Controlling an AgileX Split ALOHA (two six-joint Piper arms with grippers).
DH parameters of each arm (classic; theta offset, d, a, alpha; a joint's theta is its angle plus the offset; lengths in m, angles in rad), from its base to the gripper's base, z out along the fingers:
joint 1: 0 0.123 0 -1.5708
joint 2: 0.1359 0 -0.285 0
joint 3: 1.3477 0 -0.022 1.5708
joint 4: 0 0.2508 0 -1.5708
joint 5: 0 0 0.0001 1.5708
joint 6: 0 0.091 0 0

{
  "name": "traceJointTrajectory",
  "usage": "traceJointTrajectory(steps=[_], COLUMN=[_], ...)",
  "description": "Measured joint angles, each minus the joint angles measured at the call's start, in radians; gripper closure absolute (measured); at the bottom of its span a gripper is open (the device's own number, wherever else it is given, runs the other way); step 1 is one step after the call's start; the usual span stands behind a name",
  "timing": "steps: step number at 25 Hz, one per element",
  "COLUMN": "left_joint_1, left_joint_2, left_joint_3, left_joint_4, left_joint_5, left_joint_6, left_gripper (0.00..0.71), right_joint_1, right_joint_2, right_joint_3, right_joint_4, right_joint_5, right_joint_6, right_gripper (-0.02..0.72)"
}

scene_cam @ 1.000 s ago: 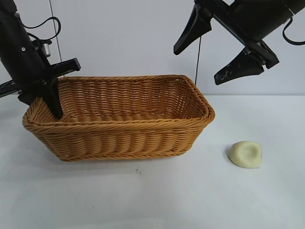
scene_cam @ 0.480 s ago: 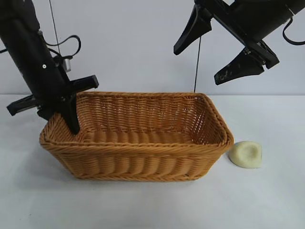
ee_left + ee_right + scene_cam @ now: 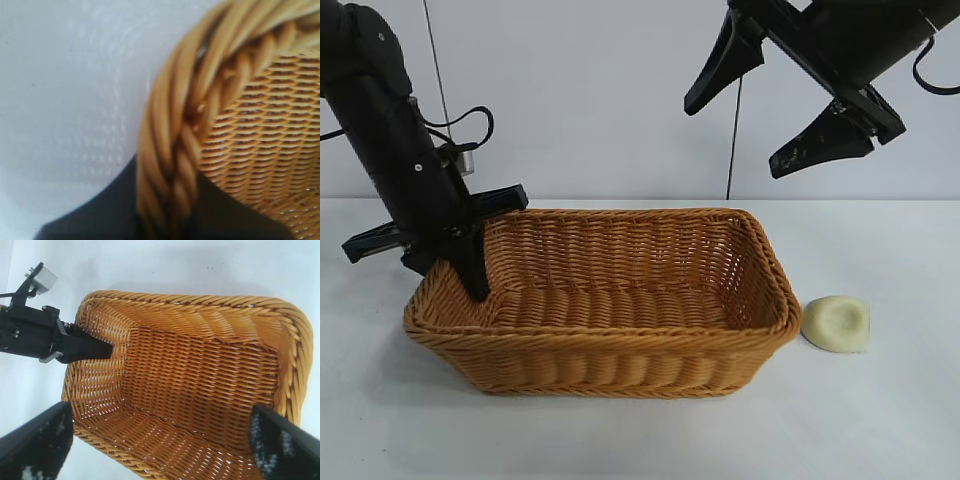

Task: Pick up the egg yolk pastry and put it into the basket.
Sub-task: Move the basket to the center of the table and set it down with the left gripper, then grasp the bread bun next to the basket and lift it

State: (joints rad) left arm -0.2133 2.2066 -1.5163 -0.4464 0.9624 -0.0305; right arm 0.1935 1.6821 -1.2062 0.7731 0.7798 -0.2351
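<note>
Basket [image 3: 620,300]: large rectangular woven wicker, orange-brown, with sloping sides and a braided rim; it rests on the white counter [image 3: 640,440] in the middle of the exterior view; nothing lies inside it.

Egg yolk pastry [image 3: 836,323]: small pale cream-yellow dome with a shallow dent; it sits on the counter just beside the basket's end at that view's right, outside the basket; whether it touches the wicker cannot be told.

Left gripper [image 3: 460,262]: at the basket's end on the exterior view's left, pointing steeply down; one dark finger reaches down inside the rim against the inner wall, the other stands outside; the left wrist view shows the braided rim running between the two dark fingers; its jaws straddle the rim, but whether they press on it or stand loose cannot be told.

Left arm [image 3: 390,140]: black, slanting down from the upper left of the exterior view, with a thin cable looping beside it.

Right gripper [image 3: 775,110]: high above the basket's right part, well clear of basket and pastry; its jaws stand wide apart with nothing between them; the right wrist view looks down into the basket between its two fingertips, and also shows the left gripper at the basket's far end.

Backdrop [image 3: 600,90]: plain pale wall behind the counter.
</note>
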Motion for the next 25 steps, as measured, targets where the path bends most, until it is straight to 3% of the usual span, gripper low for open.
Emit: traceJointTrajectory(steps=[3,4,6,13,19,25], left_joint_1=[0.000,0.000,0.000,0.000,0.000,0.000], left_joint_2=[0.004,0.004,0.004,-0.105,-0.219,-0.225], left_joint_3=[0.001,0.001,0.001,0.001,-0.046,-0.133], left_joint_4=[0.000,0.000,0.000,0.020,0.186,0.311], left_joint_5=[0.008,0.011,0.028,0.040,0.055,0.128], left_joint_6=[-0.005,-0.008,-0.009,-0.011,-0.064,-0.105], left_gripper=[0.188,0.122,0.060,0.018,0.018,0.018], right_joint_1=[0.000,0.000,0.000,0.000,0.000,0.000], right_joint_2=[0.000,0.000,0.000,0.000,0.000,0.000], right_joint_3=[0.000,0.000,0.000,0.000,0.000,0.000], right_joint_4=[0.000,0.000,0.000,0.000,0.000,0.000], right_joint_5=[0.000,0.000,0.004,0.018,0.019,0.019], right_joint_6=[0.000,0.000,0.000,0.000,0.000,0.000], right_gripper=[0.026,0.026,0.026,0.026,0.026,0.026])
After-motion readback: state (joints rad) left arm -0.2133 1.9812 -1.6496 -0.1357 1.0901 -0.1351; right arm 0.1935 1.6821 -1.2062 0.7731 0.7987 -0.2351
